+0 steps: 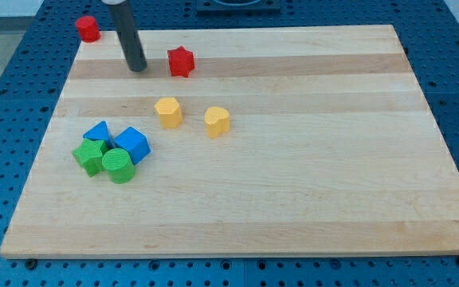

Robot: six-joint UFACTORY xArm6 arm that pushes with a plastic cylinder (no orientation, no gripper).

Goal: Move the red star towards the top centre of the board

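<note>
The red star [181, 61] lies on the wooden board [309, 159] near its top edge, left of centre. My tip [137, 67] rests on the board just to the left of the red star, a small gap between them. The dark rod rises from it to the view's top.
A red cylinder [88, 29] sits at the board's top left corner, at its edge. Two yellow blocks [168, 112] [217, 121] lie below the star. A cluster at the left holds two blue blocks [98, 132] [132, 144], a green star-like block [90, 155] and a green cylinder [119, 165].
</note>
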